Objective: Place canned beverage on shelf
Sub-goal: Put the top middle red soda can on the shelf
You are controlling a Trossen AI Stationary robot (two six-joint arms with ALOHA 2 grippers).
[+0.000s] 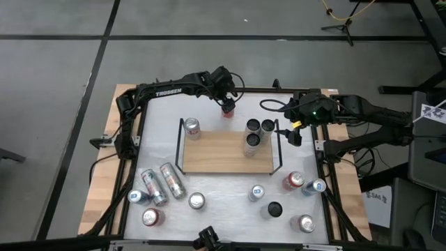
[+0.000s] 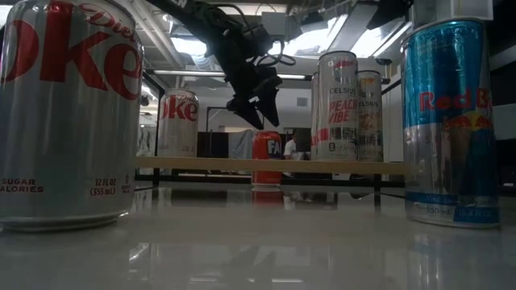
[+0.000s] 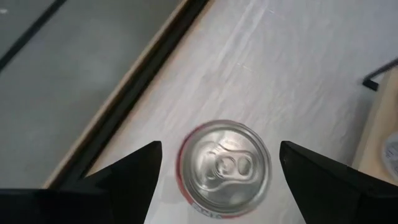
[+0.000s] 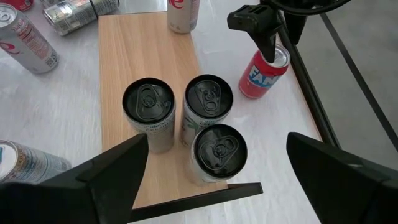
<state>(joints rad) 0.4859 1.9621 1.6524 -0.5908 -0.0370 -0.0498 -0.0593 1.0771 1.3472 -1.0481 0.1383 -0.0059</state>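
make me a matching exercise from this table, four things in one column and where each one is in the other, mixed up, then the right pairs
Things
1. red Fanta can
2. Diet Coke can
3. three slim cans
4. black-topped can

Places
A. clustered at one end of the shelf
B. on the white table, off the shelf, among the loose cans
C. on the table behind the shelf, under the open left gripper
D. alone on the shelf, at the corner opposite the cluster

Pairs: 1-C, 2-D, 3-A, 4-B
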